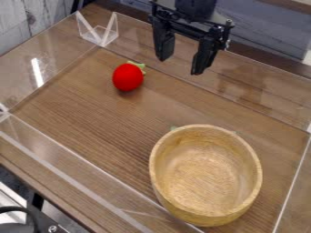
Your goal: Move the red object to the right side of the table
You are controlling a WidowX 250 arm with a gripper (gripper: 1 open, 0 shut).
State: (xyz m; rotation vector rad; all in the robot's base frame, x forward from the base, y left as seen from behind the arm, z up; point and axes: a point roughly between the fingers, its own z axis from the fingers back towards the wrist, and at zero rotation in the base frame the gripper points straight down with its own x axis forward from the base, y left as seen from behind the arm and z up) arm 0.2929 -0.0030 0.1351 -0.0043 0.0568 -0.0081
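Observation:
The red object [127,77] is a small rounded toy with a bit of green at its top right, lying on the brown wood-grain table [85,123] in the far left-centre. My gripper [179,53] hangs above the table's far side, up and to the right of the red object and apart from it. It points down, its two dark fingers [161,41] stand spread, and nothing is between them.
A round light wooden bowl [206,175] sits at the near right, hollow side up. Clear acrylic walls [95,29] run along the table's edges. Bare wood lies between the red object and the bowl.

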